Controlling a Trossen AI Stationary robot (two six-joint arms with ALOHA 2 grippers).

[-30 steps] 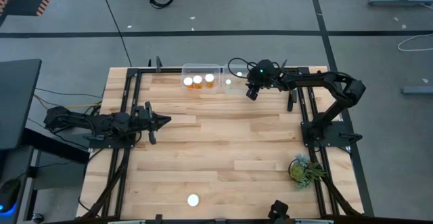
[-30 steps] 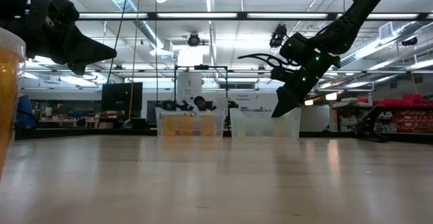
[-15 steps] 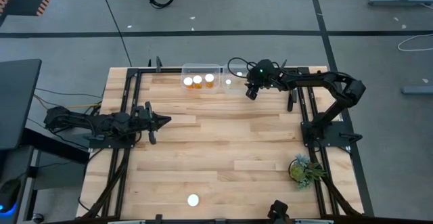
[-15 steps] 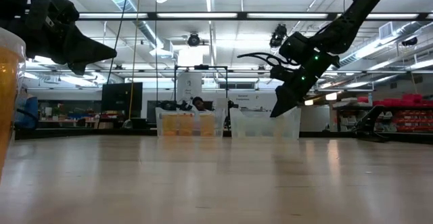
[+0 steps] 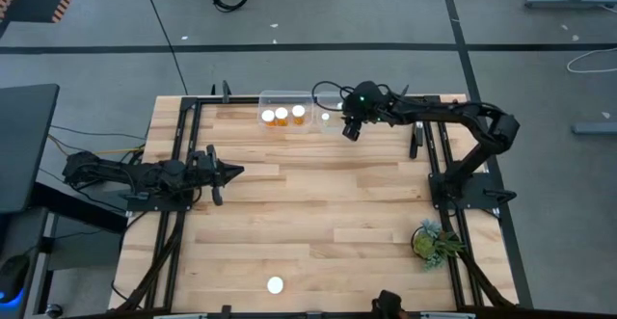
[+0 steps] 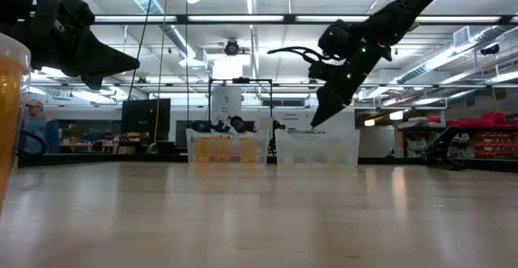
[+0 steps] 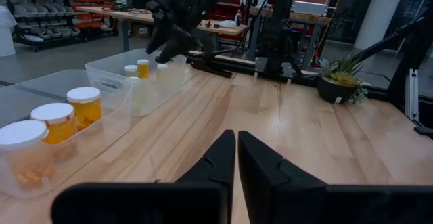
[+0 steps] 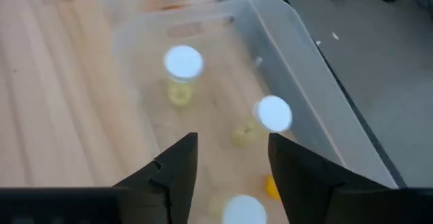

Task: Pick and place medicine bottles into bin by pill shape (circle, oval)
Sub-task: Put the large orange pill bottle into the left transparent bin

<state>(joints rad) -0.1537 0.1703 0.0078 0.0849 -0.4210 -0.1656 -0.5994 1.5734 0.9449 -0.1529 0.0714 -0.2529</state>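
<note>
A: What does the left gripper [image 5: 231, 172] do?

B: It waits near the left edge of the table [image 5: 318, 213], high over the wood. Its fingers [image 7: 260, 160] are together and hold nothing.

A: And where are the bottles?

B: One bottle [image 5: 276, 284] stands alone near the front edge of the table. Three bottles [image 5: 281, 116] stand in the left bin [image 5: 286, 97] at the back edge. The right bin [image 8: 298, 41] beside it holds three more bottles [image 8: 183, 62]; the right wrist view looks down on their white caps.

A: And the right gripper [image 5: 350, 131]?

B: It hangs above the right bin, raised over the rim. Its fingers [image 8: 177, 166] are apart, and nothing is between them.

A: So which step is this?

B: I think one bottle is just placed, and the arm is free. The next move, in my judgement, is to fetch the lone bottle at the front edge. For this an arm must cross the table, come down over the cap and close on it.
</note>
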